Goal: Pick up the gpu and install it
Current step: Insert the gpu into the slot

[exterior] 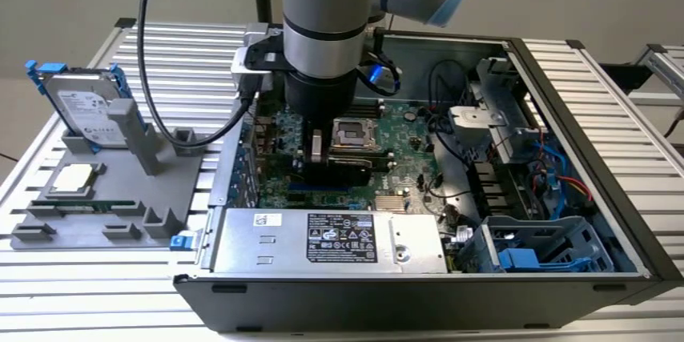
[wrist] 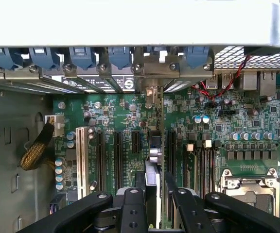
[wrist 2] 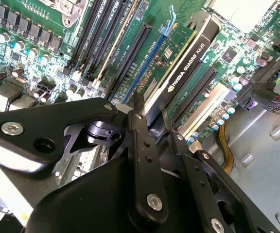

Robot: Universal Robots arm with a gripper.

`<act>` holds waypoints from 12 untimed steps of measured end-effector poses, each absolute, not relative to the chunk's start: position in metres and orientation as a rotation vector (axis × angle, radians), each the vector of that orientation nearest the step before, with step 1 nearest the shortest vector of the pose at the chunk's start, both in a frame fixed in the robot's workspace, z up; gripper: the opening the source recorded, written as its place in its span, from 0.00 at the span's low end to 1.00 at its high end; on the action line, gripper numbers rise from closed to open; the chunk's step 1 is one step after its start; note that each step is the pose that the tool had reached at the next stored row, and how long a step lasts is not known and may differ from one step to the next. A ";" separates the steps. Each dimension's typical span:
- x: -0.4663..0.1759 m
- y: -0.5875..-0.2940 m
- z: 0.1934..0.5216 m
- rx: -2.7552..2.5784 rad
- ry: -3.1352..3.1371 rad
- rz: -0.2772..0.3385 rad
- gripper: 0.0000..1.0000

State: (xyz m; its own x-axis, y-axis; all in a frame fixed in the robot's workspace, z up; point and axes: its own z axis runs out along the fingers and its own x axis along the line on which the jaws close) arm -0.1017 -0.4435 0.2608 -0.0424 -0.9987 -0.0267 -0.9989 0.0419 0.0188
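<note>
Working over the desk (exterior: 160,46), inside the open case (exterior: 598,102) lying on its side there. Reaching straight down with the arm (exterior: 320,22) onto the motherboard (exterior: 412,126), near the middle of the case in the exterior view.

Holding the gpu (wrist 2: 188,58) on edge among the long expansion slots, black cover facing the second wrist view, green board on the far face. Running it in line with the slots, just beside the blue slot (wrist 2: 145,63). Pointing its end toward the rear wall of the case, where a metal bracket (wrist: 147,73) is sitting between the blue clips (wrist: 81,56) in the first wrist view.

Clamping the pincer (wrist: 154,182) onto the card's upper edge, one finger on each face, as far as both wrist views are showing; pressing rather than hovering, judging by the narrow gap.

Judging the progress: pick-up done, carrying done, card lined up at the board and seemingly entering or sitting in its slot. Not being able to tell whether fully seated, since the lower edge is hiding behind the card itself. Not yet letting go.

Leaving the grey tray (exterior: 107,190) at the exterior view's left with the drive (exterior: 80,106) standing on it.
</note>
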 end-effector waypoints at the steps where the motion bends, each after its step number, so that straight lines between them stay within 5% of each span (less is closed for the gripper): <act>1: -0.102 -0.443 0.261 -2.170 2.263 0.050 0.00; 12: -0.102 -0.441 0.260 -2.170 2.263 0.050 0.00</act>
